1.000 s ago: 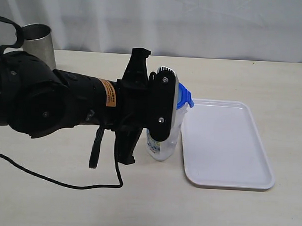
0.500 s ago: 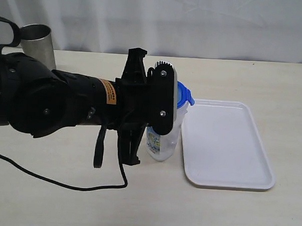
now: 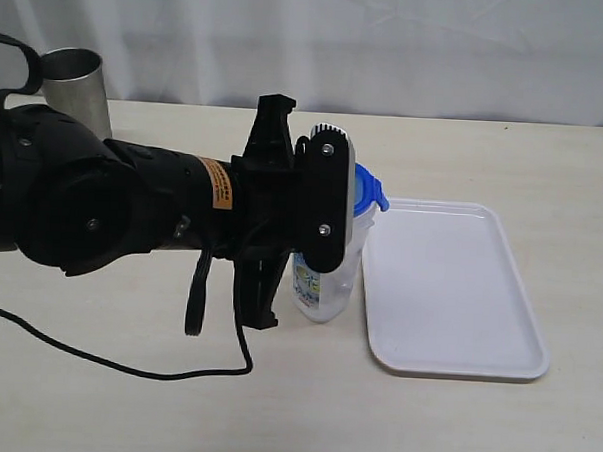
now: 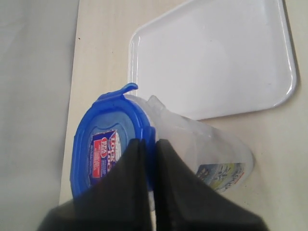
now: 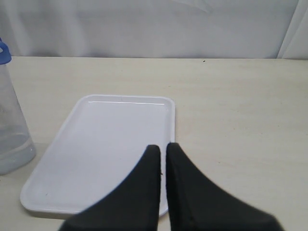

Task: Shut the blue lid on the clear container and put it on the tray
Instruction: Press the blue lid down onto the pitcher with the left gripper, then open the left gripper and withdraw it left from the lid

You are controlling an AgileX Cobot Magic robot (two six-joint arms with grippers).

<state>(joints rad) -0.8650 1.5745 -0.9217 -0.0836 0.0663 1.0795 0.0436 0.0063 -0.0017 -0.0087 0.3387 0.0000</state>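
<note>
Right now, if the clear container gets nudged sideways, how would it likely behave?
The clear container is tall and slim, so it probably tips easily. It looks empty, so likely light. Its smooth plastic may slip.

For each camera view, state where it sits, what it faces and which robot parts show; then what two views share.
Exterior view: off the arms, facing across the table to a curtain; the left arm fills the foreground before the clear container.
Left wrist view: on the left arm, looking down on the blue lid; shut left gripper shows.
Right wrist view: low over the table, facing the tray; shut right gripper shows.
Shared: all show container and tray.
</note>
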